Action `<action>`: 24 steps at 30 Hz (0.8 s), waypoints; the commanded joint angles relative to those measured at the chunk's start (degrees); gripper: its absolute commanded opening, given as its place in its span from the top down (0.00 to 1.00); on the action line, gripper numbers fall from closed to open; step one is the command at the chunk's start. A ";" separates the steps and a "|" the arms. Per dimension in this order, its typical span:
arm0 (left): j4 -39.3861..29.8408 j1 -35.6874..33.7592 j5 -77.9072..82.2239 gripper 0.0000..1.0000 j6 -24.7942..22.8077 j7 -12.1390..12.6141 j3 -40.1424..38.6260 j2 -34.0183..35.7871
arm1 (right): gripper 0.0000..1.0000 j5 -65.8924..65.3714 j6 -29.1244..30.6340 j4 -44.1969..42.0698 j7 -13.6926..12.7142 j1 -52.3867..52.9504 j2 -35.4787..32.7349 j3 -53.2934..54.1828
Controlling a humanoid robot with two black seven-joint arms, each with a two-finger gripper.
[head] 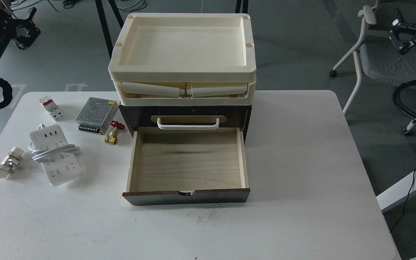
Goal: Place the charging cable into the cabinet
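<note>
One white table (302,162) | grey floor (294,43) | chair (377,54) | right gripper (397,36) parted, empty | left gripper (25,30) unclear

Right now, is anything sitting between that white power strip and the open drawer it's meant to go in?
Nothing visible blocks it. The charging cable lies on the table left of the cabinet, whose drawer is pulled open and empty. The small brass valve sits farther back, near the drawer's rear left corner, off the direct path.

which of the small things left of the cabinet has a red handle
The brass valve, lying nearest the open drawer, just in front of the perforated metal power supply. The circuit breaker only has red trim, and the white pipe fitting has none.
</note>
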 commanded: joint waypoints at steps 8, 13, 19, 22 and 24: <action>3.79 0.07 -0.88 0.00 0.00 0.14 -1.50 0.10 | 0.00 0.00 0.00 0.64 0.00 0.00 -0.02 0.26; 7.06 0.25 -4.13 0.00 0.00 -0.56 -5.98 -4.38 | 0.00 0.00 0.00 0.64 0.00 0.00 0.07 0.26; 6.88 2.00 -5.89 0.00 0.00 -9.77 -13.63 -4.92 | 0.00 0.00 0.00 0.64 0.00 -0.97 -0.02 0.61; 6.53 2.18 -5.89 0.00 0.00 -13.03 -15.56 -4.65 | 0.00 0.00 0.00 0.55 0.00 -1.14 -0.02 0.61; 5.66 2.18 -5.98 0.00 0.00 -13.48 -17.15 -4.39 | 0.00 0.00 0.00 0.64 0.00 -1.15 -0.02 0.70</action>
